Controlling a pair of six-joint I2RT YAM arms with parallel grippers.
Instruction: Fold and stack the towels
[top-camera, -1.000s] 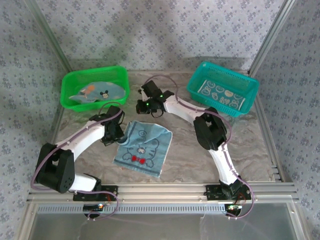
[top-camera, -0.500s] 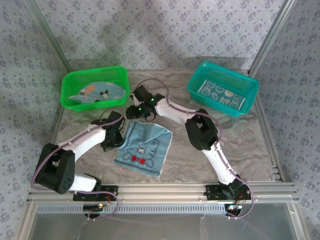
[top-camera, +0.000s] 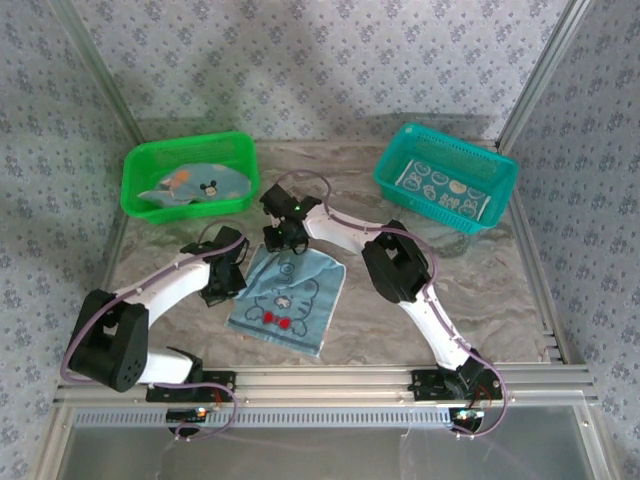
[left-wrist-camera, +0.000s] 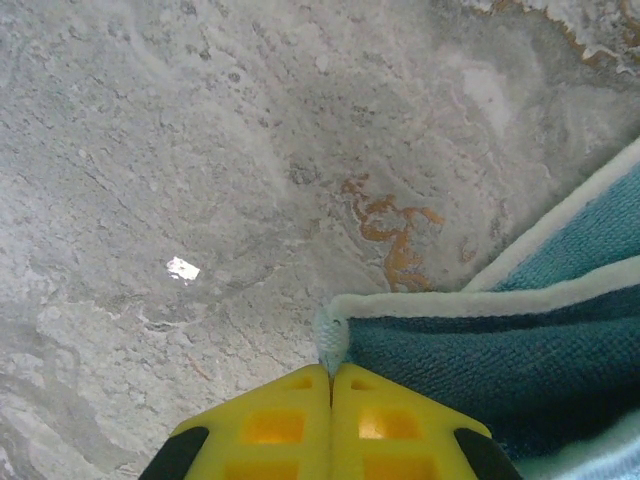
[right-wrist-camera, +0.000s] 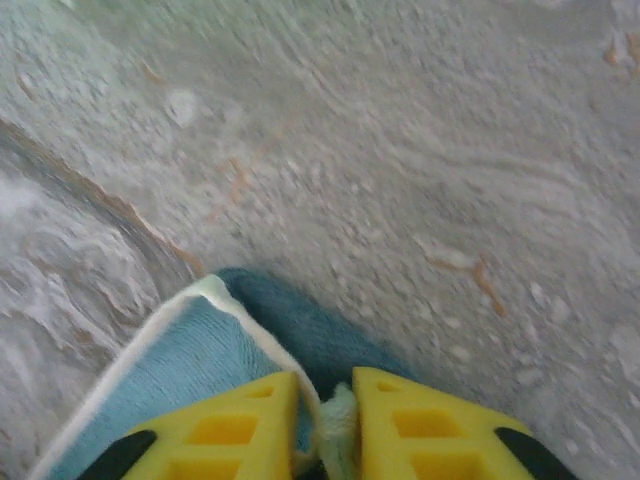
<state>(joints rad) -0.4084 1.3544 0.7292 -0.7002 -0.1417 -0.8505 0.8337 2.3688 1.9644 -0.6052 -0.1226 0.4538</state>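
The light blue cloth towel printed with a cartoon face (top-camera: 290, 300) lies flat mid-worktop (top-camera: 480, 290), the left gripper (left-wrist-camera: 331, 372) clamped tight on its left hem and the right gripper (right-wrist-camera: 325, 395) still open around its far-left corner, so the free cloth runs off rightward and nearward from both.

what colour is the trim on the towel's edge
Off-white, on the blue towel; clearest in the left wrist view.

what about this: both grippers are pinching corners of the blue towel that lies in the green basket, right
Not quite. Only the left gripper pinches the blue towel, the right is still open around its edge, and the towel lies on the table, not in the green basket, as the top external view shows.
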